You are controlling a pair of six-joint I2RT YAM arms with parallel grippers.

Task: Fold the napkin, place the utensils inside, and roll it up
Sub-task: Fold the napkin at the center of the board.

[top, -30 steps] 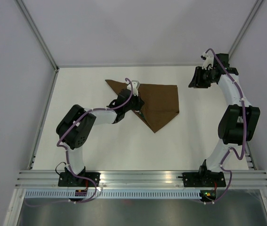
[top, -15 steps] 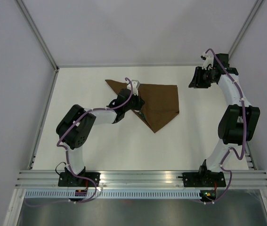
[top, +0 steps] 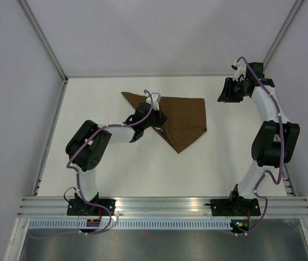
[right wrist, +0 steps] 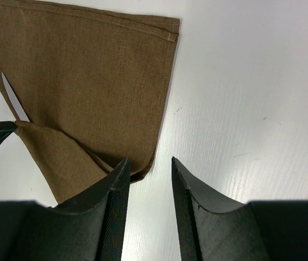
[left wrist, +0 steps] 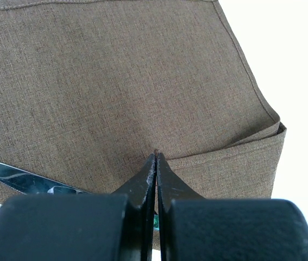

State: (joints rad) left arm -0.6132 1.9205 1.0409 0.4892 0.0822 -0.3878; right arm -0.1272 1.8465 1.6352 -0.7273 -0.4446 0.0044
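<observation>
The brown napkin (top: 185, 120) lies folded on the white table, also seen as the napkin (left wrist: 115, 81) and the napkin (right wrist: 94, 76). My left gripper (top: 160, 124) sits over its middle. In the left wrist view this gripper (left wrist: 156, 156) is shut, its tips pinching the cloth where a folded flap's hem starts. The knife's silver blade (left wrist: 23, 182) pokes out from under the napkin's edge, and the same blade (right wrist: 12, 98) shows as a thin sliver. My right gripper (top: 225, 93) hovers open just right of the napkin. That gripper (right wrist: 149, 160) holds nothing, and one finger overlaps the cloth's corner.
The white table (top: 143, 168) is walled by grey panels with metal posts (top: 42, 41) at the back corners. An aluminium rail (top: 164, 205) carrying both arm bases runs along the near edge.
</observation>
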